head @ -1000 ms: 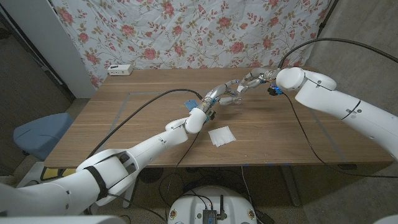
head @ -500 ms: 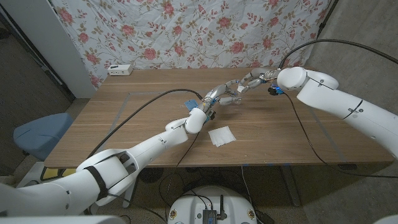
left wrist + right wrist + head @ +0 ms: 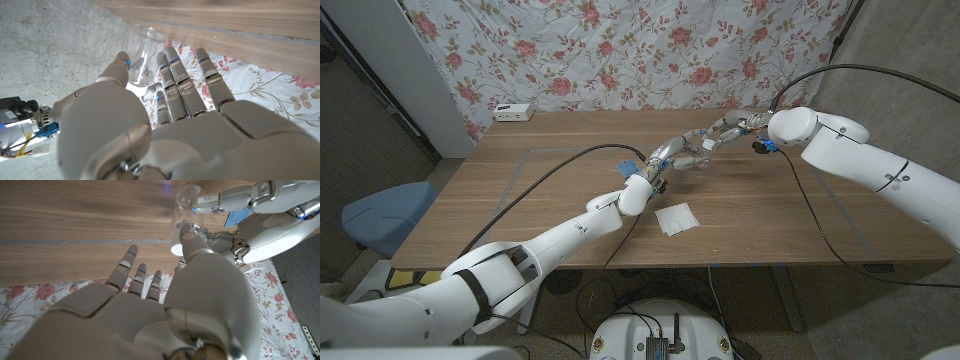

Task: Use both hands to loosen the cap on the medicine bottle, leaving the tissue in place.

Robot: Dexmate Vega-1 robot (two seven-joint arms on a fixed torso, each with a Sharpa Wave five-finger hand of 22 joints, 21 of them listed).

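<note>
A: Medicine bottle (image 3: 694,160): a clear plastic vessel with a white cap (image 3: 178,249), located past the middle of the tabletop (image 3: 520,190), between the two hands.

B: And the left hand (image 3: 665,155)?

A: In the head view it reaches to the bottle from the near side. In the left wrist view its fingers (image 3: 172,80) extend straight beside the clear bottle (image 3: 142,55), with the thumb on the opposite side; the bottle appears held between them.

B: The right hand (image 3: 725,131)?

A: It meets the bottle from the far right. In the right wrist view its thumb lies against the bottle (image 3: 185,210) near the cap end, while the other fingers (image 3: 131,265) spread apart from it. Whether the thumb and a finger actually pinch the cap cannot be told.

B: What lies farther out?

A: A folded white tissue (image 3: 677,218) rests on the tabletop nearer the robot, apart from both hands. A small white box (image 3: 512,111) sits at the far left edge. A floral cloth (image 3: 620,50) hangs behind. A blue chair (image 3: 380,215) stands left of the tabletop.
</note>
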